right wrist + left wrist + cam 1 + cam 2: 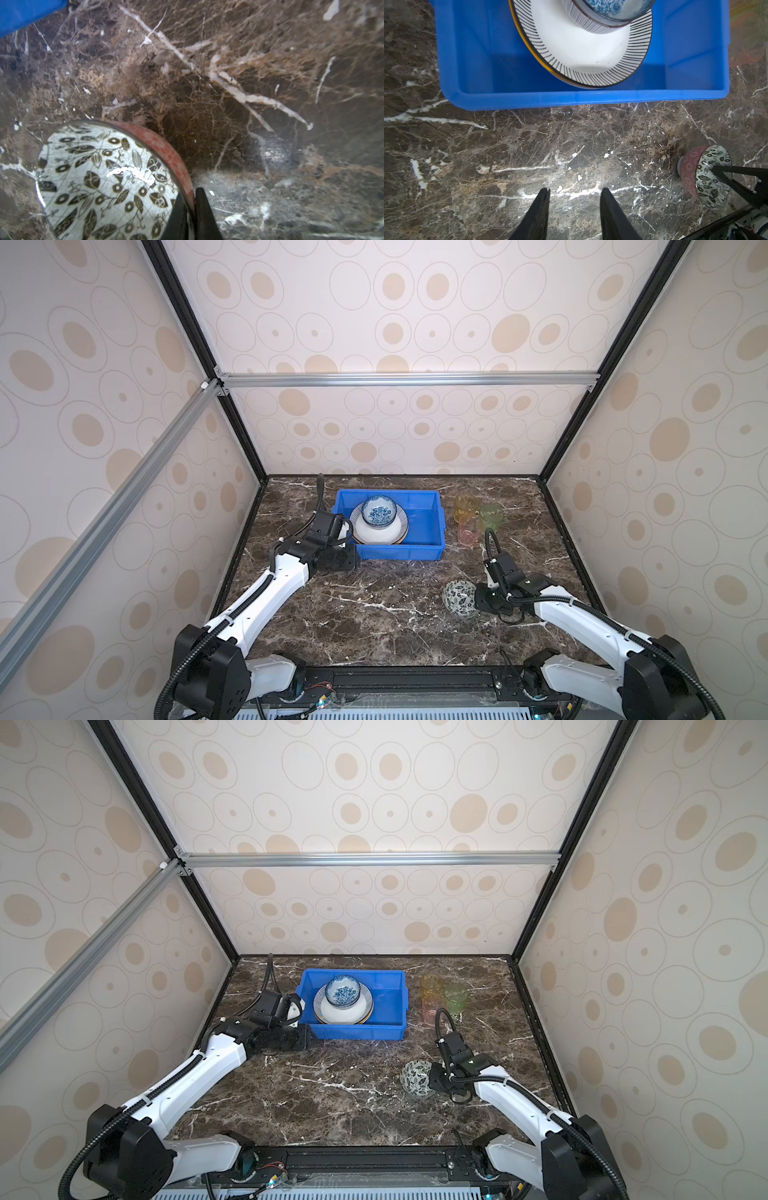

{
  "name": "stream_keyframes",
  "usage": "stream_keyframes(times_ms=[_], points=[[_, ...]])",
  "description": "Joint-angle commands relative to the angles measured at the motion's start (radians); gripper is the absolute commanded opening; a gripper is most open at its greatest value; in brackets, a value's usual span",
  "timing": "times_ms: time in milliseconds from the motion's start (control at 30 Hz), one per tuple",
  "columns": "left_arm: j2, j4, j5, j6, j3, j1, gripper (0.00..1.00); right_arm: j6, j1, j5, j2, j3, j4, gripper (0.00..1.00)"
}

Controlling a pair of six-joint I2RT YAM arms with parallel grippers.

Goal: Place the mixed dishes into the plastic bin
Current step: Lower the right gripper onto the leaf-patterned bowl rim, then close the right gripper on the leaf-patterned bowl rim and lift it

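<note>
The blue plastic bin (399, 552) (357, 1032) (571, 99) holds a striped-rim plate (380, 533) (591, 58) lying on a yellow-edged plate, with a blue floral bowl (378, 510) (342, 990) on top. My left gripper (575, 191) is open over bare marble beside the bin's near wall. My right gripper (192, 199) (474, 598) is shut on the rim of a small bowl (459, 598) (417, 1078) (708, 176) (104, 182), pink outside and black-and-white leafy inside. That bowl is upright at the front right. Yellow (465, 505), green (492, 516) and pink (469, 531) tumblers stand right of the bin.
The brown marble table (374, 614) is walled in on three sides by patterned panels with black frame posts. The tumblers stand close together between the bin and the right wall. The left arm's wrist (332, 558) sits at the bin's front left corner.
</note>
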Motion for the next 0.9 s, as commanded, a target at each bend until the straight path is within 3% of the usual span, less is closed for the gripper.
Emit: stream_keyframes(times_ms=[0,133,867], points=[[0.008,-0.005,-0.016,-0.003,0.052,-0.006,0.41,0.004,-0.007,0.002,0.002,0.007,-0.015,0.06],[0.015,-0.003,-0.014,-0.005,0.058,-0.008,0.41,-0.007,-0.007,-0.003,0.001,0.024,-0.03,0.0],[-0.006,0.012,-0.033,0.0,0.061,-0.009,0.4,-0.032,-0.008,-0.015,-0.029,0.148,-0.11,0.0]])
